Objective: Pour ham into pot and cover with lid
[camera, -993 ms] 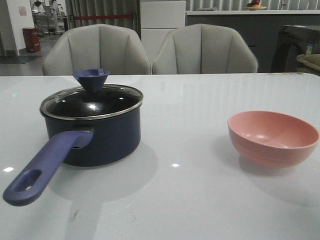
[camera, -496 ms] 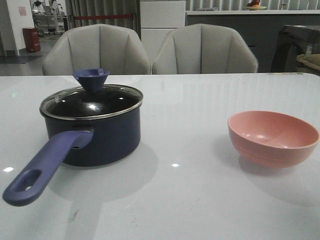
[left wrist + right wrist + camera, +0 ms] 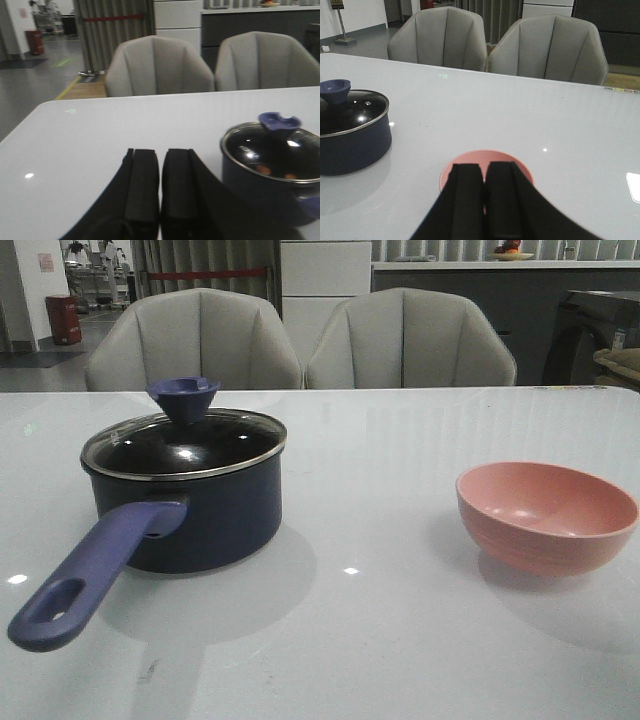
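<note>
Sitting on the left side of the white table (image 3: 400, 440), the pot (image 3: 200, 520) is upright with its long purple-blue handle (image 3: 90, 570) pointing toward the near-left edge; the lid (image 3: 185, 445) is resting flat on the pot's rim, its silver edge lining up all round, its funnel knob (image 3: 183, 397) standing up at the centre. Through the glass in the left wrist view, two small orange-pink pieces of ham (image 3: 264, 170) are showing inside the pot, low near the wall; from the front view the glass is reading dark and the ham is not making out. The pink bowl (image 3: 545, 515) is sitting on the right, well apart from the pot, upright, inside looking bare from the front. Left gripper (image 3: 160, 175) is hanging to the left of the pot, pads pressed together with only a thin seam between them, holding nothing; not touching the pot. Right gripper (image 3: 484, 195) is hovering on the near side of the bowl, fingers likewise together and holding nothing, partly blocking the bowl's near rim in its own view. Two grey chairs (image 3: 300, 340) are standing behind the far edge of the table.
</note>
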`<state>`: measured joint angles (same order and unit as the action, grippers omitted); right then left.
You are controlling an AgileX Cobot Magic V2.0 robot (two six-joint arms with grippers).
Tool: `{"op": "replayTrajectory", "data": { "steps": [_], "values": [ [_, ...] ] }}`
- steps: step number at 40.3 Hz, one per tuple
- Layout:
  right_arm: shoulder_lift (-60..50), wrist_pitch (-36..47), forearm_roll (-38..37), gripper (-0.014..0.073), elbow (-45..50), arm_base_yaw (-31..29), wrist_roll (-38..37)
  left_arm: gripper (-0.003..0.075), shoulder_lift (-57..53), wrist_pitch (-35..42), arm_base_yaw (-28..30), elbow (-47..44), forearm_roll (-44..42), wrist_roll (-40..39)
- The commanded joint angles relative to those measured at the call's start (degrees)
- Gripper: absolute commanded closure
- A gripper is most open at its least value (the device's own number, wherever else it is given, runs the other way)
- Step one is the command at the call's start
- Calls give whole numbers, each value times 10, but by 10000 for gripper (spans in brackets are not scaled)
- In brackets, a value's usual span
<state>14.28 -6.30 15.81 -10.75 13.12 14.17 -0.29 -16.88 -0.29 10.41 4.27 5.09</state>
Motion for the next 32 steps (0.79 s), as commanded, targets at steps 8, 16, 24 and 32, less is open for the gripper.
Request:
{"op": "replayTrajectory", "data": {
  "steps": [8, 16, 24, 32],
  "values": [
    [5, 41, 2, 445, -14, 0, 4, 606, -11, 216, 65, -95, -8, -4],
    [5, 41, 2, 445, -14, 0, 4, 606, -13, 245, 48, -125, -17, -4],
    [5, 41, 2, 445, -14, 0, 4, 606, -13, 252, -13, -125, -18, -4],
    [5, 41, 2, 445, -14, 0, 4, 606, -13, 236, -61, -125, -21, -4]
  ]
}}
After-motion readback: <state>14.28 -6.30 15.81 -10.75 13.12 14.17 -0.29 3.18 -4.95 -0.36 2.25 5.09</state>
